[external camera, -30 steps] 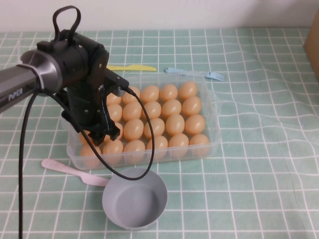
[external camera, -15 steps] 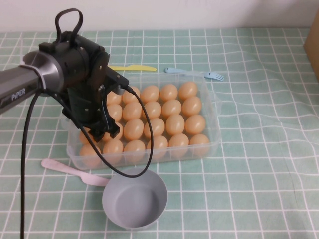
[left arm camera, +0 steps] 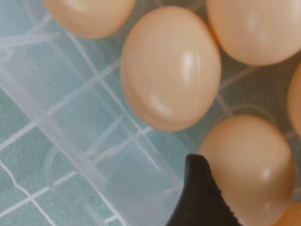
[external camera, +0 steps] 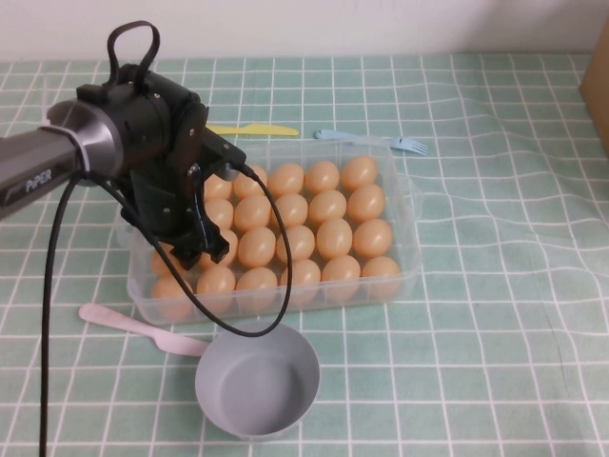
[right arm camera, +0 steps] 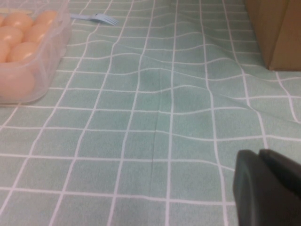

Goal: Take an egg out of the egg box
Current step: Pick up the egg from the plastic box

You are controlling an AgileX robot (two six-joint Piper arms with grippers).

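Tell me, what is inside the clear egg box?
The egg box holds rows of orange eggs. The left gripper covers its left cups. The right gripper is parked over the cloth.

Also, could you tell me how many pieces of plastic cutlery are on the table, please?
3: a yellow knife and blue fork behind the egg box, a pink spoon before it. Left gripper over the box's left eggs; right gripper over bare cloth. Arm may hide more.

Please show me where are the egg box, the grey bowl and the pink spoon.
egg box (external camera: pixel 404 276), high view, on its clear right front wall.
grey bowl (external camera: pixel 211 400), high view, on its outer left wall.
pink spoon (external camera: pixel 100 313), high view, on its wide end.
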